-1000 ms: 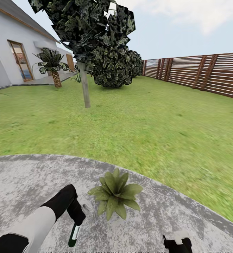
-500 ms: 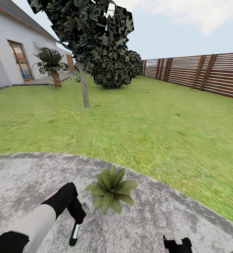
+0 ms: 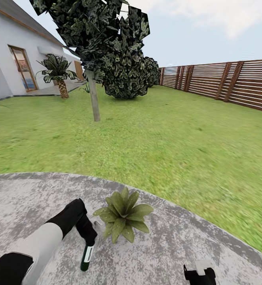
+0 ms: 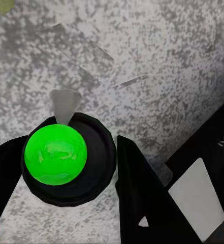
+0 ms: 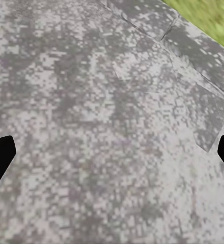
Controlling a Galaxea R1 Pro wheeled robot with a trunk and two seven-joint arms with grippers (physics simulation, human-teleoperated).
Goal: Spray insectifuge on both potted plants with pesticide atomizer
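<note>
My left gripper (image 3: 88, 242) is shut on the pesticide atomizer (image 3: 85, 258), a slim dark green bottle with a pale band that hangs downward over the grey patio. In the left wrist view the atomizer (image 4: 56, 155) appears end-on as a black round body with a bright green cap, held between the black fingers (image 4: 140, 195). A potted plant (image 3: 123, 215), a low rosette of pointed green leaves, stands on the patio just right of the held bottle. At the bottom edge, my right gripper (image 3: 199, 274) hangs over bare paving; its wrist view shows the right gripper (image 5: 112, 152) open.
The round grey patio (image 3: 24, 198) ends at a curved edge, with the lawn (image 3: 166, 138) beyond it. A tree trunk (image 3: 93, 99), a dark bush (image 3: 129, 75), a palm (image 3: 59, 75) and a white house (image 3: 4, 55) stand far off. A slatted brown fence (image 3: 234, 83) runs along the right.
The plant and the tree trunk have drifted slightly left, so the camera moved. The bottle sits a little higher in the picture and closer to the plant, still in my left gripper.
</note>
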